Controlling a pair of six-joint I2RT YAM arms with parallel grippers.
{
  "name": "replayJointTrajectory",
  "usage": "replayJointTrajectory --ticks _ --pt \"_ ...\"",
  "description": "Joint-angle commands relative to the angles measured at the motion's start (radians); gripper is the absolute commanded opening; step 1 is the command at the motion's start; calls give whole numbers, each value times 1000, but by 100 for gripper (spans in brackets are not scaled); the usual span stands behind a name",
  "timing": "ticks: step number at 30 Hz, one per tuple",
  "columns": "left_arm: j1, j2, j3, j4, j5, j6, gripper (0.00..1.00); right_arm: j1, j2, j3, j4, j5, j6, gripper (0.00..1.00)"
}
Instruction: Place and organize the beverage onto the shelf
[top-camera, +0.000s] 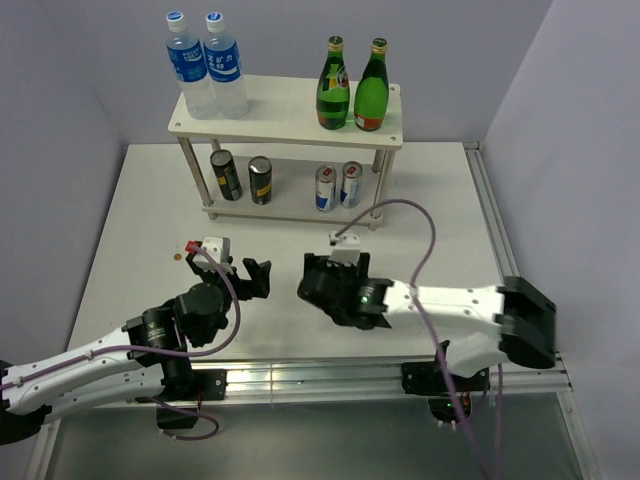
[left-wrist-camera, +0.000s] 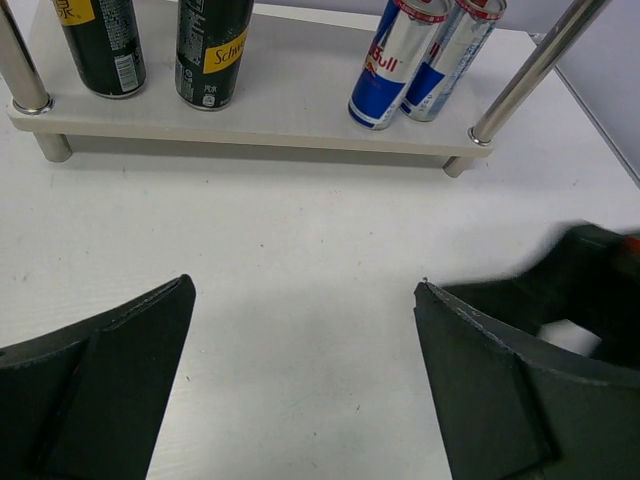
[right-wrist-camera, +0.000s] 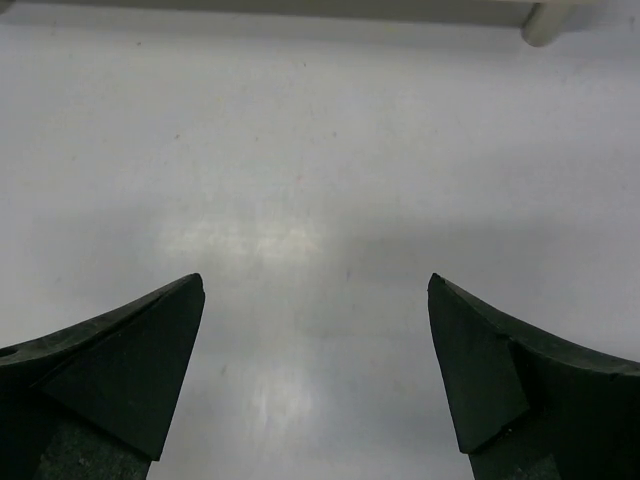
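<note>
Only the top view shows the upper board of the shelf: water bottles at its left end, green bottles at its right. On the lower board stand dark cans left, silver-blue cans right, which the left wrist view also catches. In front of the shelf, the left tool and right tool hover above the bench, both spread wide, empty; the right wrist view sees only a foot of the shelf
</note>
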Motion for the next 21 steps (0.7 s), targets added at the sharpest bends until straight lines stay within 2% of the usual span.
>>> replayJointTrajectory --ticks 1,3,4,6,8,12,13,16,19,21 --pt "-5 11 19 6 -27 -10 99 143 -213 42 -379 201 217 100" --pt "-5 12 38 0 -36 -10 99 203 -280 147 -552 315 291 100" --pt "-7 14 51 -7 -42 -13 99 248 -297 187 -712 348 365 100" --pt "-5 15 105 -17 -24 -13 99 282 -328 305 -842 400 422 100" --pt "-7 20 165 -23 -18 -12 99 305 -350 367 -899 460 392 100" --pt "-7 38 243 -37 -45 28 99 313 -434 407 -722 511 148 100" --pt "-5 44 254 -36 -58 36 99 313 -449 400 -598 511 20 100" --pt "-5 61 306 -50 -67 53 99 313 -526 349 -374 500 -188 100" --pt "-7 69 335 -48 -73 76 99 313 -593 292 -236 488 -309 100" --pt "-7 72 348 -54 -84 83 99 313 -626 275 -206 488 -349 100"
